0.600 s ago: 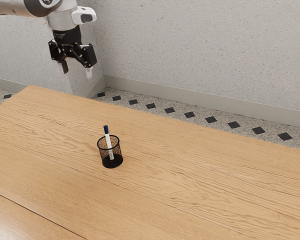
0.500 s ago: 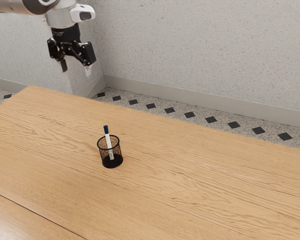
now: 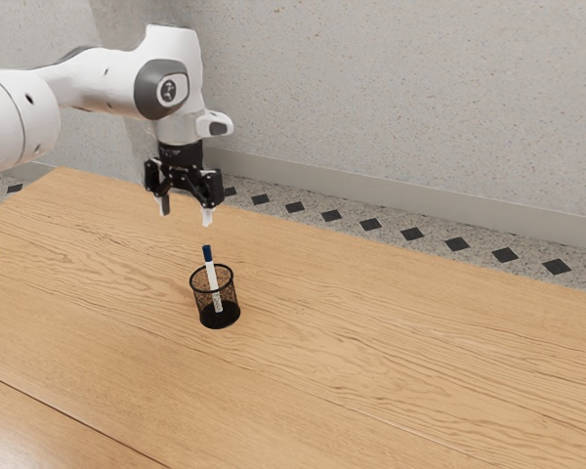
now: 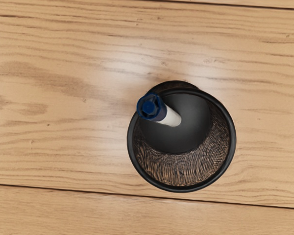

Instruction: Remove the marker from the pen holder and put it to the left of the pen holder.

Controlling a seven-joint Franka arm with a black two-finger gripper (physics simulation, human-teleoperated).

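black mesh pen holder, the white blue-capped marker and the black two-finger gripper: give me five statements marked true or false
1. The white blue-capped marker leans inside the black mesh pen holder. True.
2. The marker's blue cap points down into the holder. False: the cap sticks up above the rim.
3. The black two-finger gripper is open. True.
4. The gripper is touching the marker. False: it hangs above, apart from it.
5. The holder lies on its side. False: it stands upright on the wooden table.
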